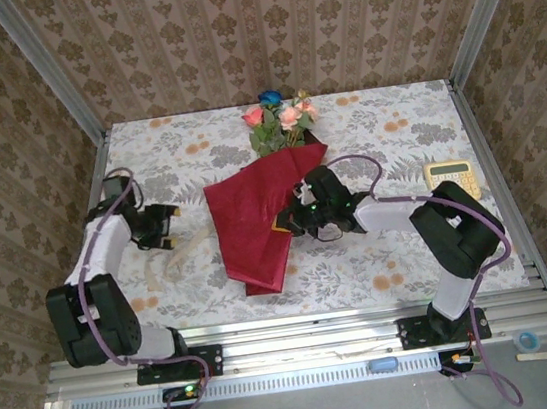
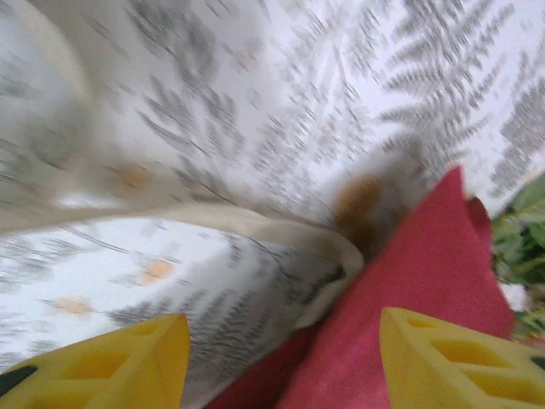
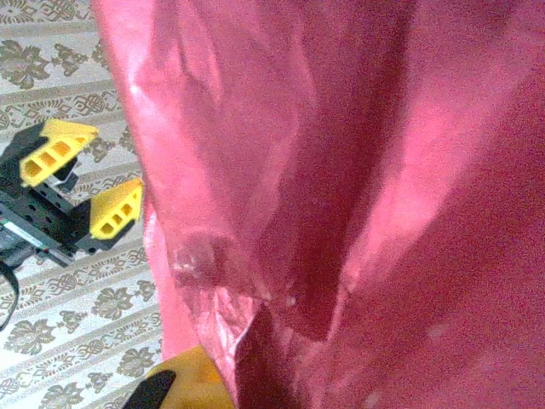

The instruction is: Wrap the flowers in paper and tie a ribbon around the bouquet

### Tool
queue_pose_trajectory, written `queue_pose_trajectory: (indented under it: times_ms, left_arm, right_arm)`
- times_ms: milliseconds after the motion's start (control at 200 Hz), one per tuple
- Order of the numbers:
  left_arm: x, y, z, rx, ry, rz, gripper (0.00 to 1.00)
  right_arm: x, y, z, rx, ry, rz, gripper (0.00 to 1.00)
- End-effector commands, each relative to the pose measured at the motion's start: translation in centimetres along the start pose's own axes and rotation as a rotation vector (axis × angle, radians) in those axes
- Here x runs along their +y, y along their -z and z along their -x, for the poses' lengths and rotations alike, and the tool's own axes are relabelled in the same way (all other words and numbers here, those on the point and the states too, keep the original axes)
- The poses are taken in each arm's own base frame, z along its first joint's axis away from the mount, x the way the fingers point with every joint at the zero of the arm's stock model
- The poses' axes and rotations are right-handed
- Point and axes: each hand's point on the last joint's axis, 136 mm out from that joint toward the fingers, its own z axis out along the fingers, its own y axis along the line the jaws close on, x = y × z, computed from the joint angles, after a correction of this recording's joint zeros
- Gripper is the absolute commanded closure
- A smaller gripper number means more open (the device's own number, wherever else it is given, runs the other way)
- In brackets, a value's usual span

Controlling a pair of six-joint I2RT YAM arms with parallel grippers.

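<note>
Right gripper (image 1: pixel 283 225) seemingly clenched on crumpled maroon paper (image 1: pixel 250 218); left gripper (image 1: pixel 170 228) released, empty

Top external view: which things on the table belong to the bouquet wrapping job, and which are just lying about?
Job: artificial flowers with pink, red and blue heads; large dark red paper sheet; long beige soft ribbon.
Lying about: yellow plastic calculator; small blue object on the front rail.

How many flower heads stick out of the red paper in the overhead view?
4: blue head at the far tip, red-pink head on the left, two pink heads right of it. More may hide behind leaves or paper.
</note>
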Motion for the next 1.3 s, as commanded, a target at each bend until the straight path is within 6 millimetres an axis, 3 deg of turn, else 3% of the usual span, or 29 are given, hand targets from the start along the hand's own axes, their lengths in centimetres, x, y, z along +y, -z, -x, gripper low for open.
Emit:
queue_pose_trajectory:
  times_ms: [0,55,260,405,450,615,710,785,885,1065,1180,1295]
  left_arm:
    - [4.9,0.4,1.3,0.028,-0.132,0.164,0.39]
    - [5.4,-0.2,2.0,0.049,-0.125,0.159,0.39]
    - [3.3,-2.8,3.1,0.084,-0.122,0.116,0.37]
    - [3.5,-4.8,2.4,0.12,-0.128,0.178,0.39]
    - [4.2,-5.3,2.2,0.135,-0.126,0.21,0.41]
    - [5.5,-5.8,2.9,0.103,-0.128,0.261,0.62]
    - [5.0,-6.0,3.4,0.109,-0.134,0.249,0.79]
    - [4.1,-5.7,3.9,0.097,-0.14,0.221,0.99]
    - [1.6,-3.6,4.7,0.032,-0.156,0.153,1.0]
    - [-3.0,3.2,4.7,-0.135,-0.207,0.05,1.0]
    - [-5.3,7.3,2.9,-0.226,-0.246,-0.044,1.0]
    - [-8.3,11.0,-0.5,-0.286,-0.342,-0.155,1.0]
  right_arm:
    - [-0.3,-0.5,0.2,-0.004,0.015,-0.022,1.0]
    - [-1.1,-0.9,0.0,0.007,0.008,-0.035,1.0]
    - [-5.5,-2.2,-1.0,0.057,-0.033,-0.11,1.0]
    - [-8.3,-2.6,-1.7,0.091,-0.07,-0.2,1.0]
    - [-8.8,-2.4,-1.7,0.094,-0.07,-0.235,0.9]
    - [-9.8,-0.6,-1.6,0.092,-0.019,-0.396,0.6]
    - [-9.6,0.8,-1.4,0.085,0.016,-0.468,0.54]
    - [-9.2,1.8,-1.2,0.078,0.049,-0.517,0.53]
    - [-8.8,3.2,-1.1,0.068,0.094,-0.578,0.52]
    - [-9.2,4.1,-1.1,0.072,0.112,-0.638,0.52]
    - [-8.7,4.5,-0.6,0.052,0.133,-0.657,0.51]
    - [-8.0,4.5,0.1,0.044,0.157,-0.655,0.51]
